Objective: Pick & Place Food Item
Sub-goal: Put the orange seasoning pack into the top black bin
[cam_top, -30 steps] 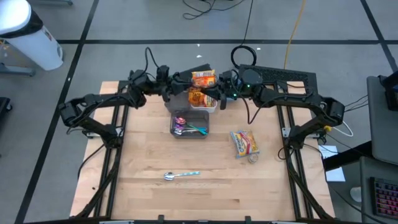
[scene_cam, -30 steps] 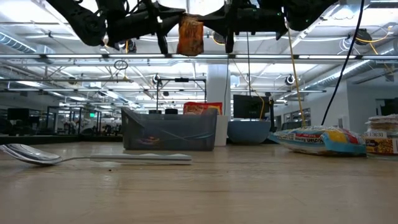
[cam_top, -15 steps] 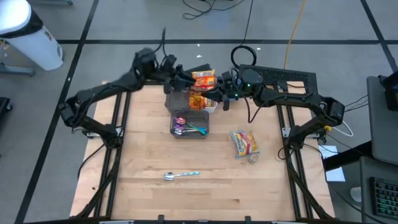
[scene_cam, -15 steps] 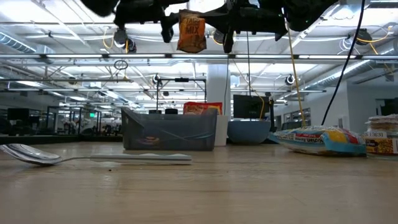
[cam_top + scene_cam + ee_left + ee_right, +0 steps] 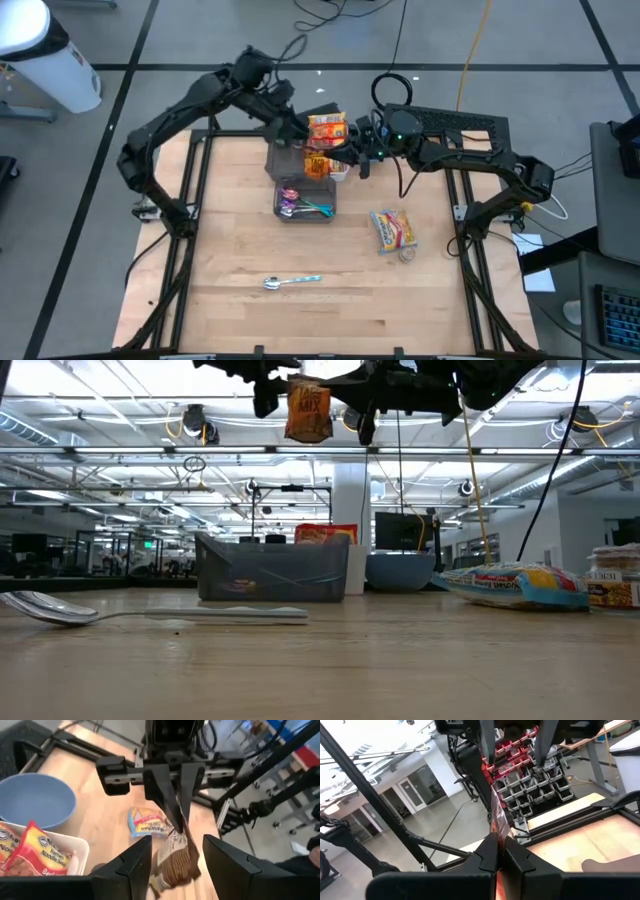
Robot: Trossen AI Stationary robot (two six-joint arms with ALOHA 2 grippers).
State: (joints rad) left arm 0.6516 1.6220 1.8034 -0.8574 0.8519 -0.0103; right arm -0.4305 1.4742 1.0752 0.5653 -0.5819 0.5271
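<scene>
We see the right gripper [image 5: 172, 795] pinching a taco-mix packet [image 5: 308, 412] by its edge, high above the grey bin [image 5: 272, 570] (spoons inside). Left gripper [image 5: 172, 862] part open w/ nothing held, just beside the packet.

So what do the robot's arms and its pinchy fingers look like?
Both arms are black and thin, made of jointed tubes with black cables looping along them. The right gripper has two dark wedge-shaped fingers on a flat crossbar. The left gripper has two black, tapered fingers.
</scene>
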